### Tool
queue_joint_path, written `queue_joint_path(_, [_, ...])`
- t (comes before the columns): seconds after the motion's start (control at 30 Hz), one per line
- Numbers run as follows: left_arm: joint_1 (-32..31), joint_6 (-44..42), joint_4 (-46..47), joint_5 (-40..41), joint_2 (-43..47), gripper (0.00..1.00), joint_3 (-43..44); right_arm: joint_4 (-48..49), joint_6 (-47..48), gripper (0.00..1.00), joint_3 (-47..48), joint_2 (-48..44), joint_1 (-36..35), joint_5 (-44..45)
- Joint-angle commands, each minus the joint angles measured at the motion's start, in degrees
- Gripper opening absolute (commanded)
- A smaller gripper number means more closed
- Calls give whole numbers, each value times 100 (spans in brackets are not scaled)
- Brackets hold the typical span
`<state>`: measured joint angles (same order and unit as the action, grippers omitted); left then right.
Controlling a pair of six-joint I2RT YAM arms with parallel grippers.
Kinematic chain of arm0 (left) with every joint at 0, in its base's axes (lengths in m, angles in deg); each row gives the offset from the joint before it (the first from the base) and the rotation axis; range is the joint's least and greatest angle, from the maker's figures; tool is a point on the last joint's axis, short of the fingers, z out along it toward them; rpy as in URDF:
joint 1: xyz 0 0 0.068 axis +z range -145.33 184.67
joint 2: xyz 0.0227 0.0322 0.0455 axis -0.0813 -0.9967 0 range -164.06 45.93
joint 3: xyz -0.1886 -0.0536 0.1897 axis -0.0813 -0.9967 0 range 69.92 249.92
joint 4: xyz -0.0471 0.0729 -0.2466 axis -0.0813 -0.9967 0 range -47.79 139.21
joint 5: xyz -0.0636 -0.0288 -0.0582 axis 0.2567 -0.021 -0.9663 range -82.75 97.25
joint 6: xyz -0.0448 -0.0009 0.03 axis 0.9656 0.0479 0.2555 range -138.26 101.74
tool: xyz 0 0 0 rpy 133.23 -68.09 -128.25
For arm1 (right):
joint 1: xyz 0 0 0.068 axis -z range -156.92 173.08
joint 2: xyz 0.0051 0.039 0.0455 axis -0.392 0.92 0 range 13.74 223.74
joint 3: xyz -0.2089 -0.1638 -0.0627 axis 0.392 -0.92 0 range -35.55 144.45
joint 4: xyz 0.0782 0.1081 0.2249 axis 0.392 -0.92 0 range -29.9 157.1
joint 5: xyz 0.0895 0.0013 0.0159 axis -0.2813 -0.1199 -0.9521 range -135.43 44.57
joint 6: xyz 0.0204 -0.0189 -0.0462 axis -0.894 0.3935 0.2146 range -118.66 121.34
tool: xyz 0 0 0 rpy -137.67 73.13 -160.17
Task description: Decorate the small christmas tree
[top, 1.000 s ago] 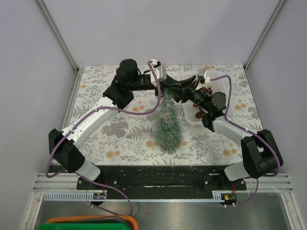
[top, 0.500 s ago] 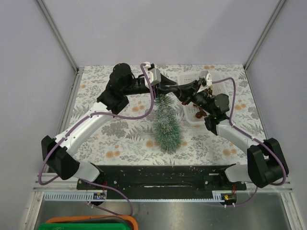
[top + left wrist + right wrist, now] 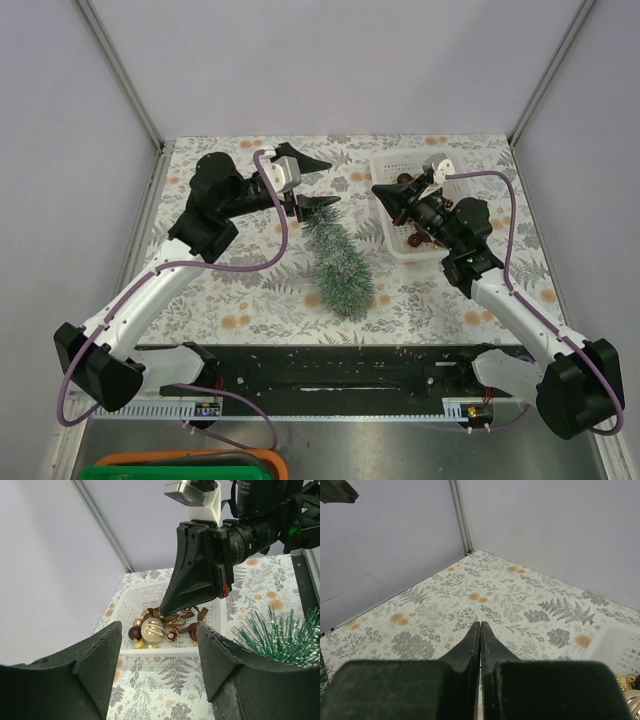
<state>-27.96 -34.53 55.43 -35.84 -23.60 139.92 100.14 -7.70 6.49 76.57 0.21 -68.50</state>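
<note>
The small christmas tree (image 3: 338,258), frosted green, has its tip toward the back and its wide end toward the near edge; its bristles (image 3: 286,641) show at the right of the left wrist view. My left gripper (image 3: 317,184) hangs open just behind the tip, with nothing between its fingers (image 3: 160,630). My right gripper (image 3: 383,192) is shut and empty (image 3: 480,626), and it hovers at the left edge of the white basket (image 3: 398,252). In the basket (image 3: 165,651) lie a gold bauble (image 3: 152,628), brown baubles and bows.
Grey walls and metal corner posts (image 3: 120,70) close in the floral table (image 3: 230,270). The left arm reaches along the left side and the right arm (image 3: 510,300) along the right. A black rail (image 3: 320,365) runs along the near edge.
My left gripper has opened, let go of the tree's tip and drawn back to the left. The right gripper has shut and pulled back over the basket. The tree's tip has swung left.
</note>
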Motion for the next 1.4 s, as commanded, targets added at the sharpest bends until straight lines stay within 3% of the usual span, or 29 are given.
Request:
queue_joint_path(0.0, [37, -42, 336, -33, 142, 68, -92, -245, -18, 0, -56, -131, 2, 84])
queue_joint_path(0.17, [89, -218, 64, 608, 291, 84, 22, -464, -37, 0, 23, -166, 2, 22])
queue_joint_path(0.27, [89, -359, -112, 1274, 458, 99, 67, -658, -72, 0, 137, -131, 2, 13])
queue_joint_path(0.57, [159, -860, -1024, 2998, 1223, 99, 58, -1097, -89, 8, 331, -209, 2, 127])
queue_joint_path(0.7, [273, -527, -1771, 3876, 1425, 99, 233, -1343, -89, 18, 480, -262, 2, 154])
queue_joint_path(0.87, [502, -350, -2791, 4431, 1609, 99, 375, -1484, -133, 22, 551, -367, -7, 127])
queue_joint_path(1.1, [529, -254, -3592, 3967, 1769, 99, -179, -1414, -335, 32, 682, -280, 2, -162])
queue_joint_path(1.37, [529, -412, -4067, 4099, 460, 99, 215, -1125, -537, 41, 770, 219, -7, -706])
